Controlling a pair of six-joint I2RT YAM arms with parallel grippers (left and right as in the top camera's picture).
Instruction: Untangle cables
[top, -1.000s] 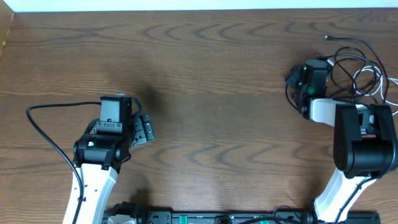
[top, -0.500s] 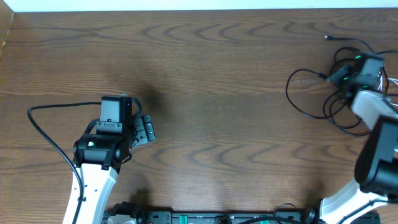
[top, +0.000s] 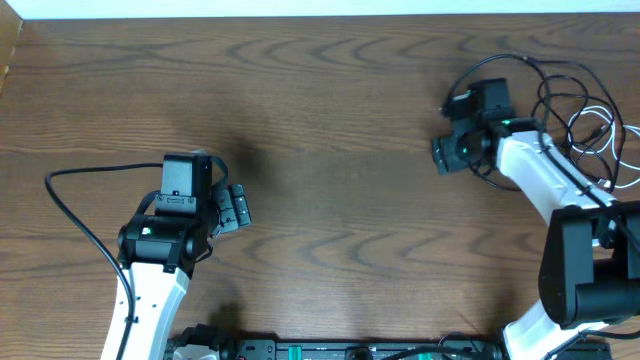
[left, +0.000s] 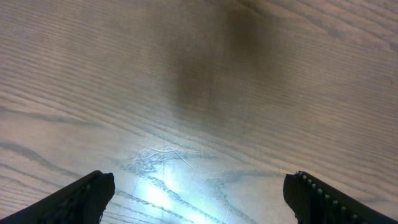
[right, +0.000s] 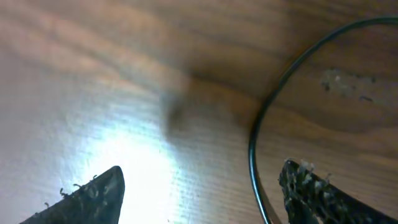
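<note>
Two grippers, one tangle, one wooden table (top: 330, 120).

Cables (top: 575, 100): thin black cords and one white cord (top: 610, 135), lying in loose overlapping loops near the table's far right edge.

Right gripper (top: 450, 155) (right: 199, 193): jaws spread wide, holding nothing. It sits at the tangle's left edge. In the wrist view one black cord (right: 255, 134) arcs over the wood between the fingertips, closer to the one at the picture's right, not pinched.

Left gripper (top: 232, 208) (left: 199, 199): jaws wide apart and empty, above the wood on the table's left, well apart from the cables.
</note>
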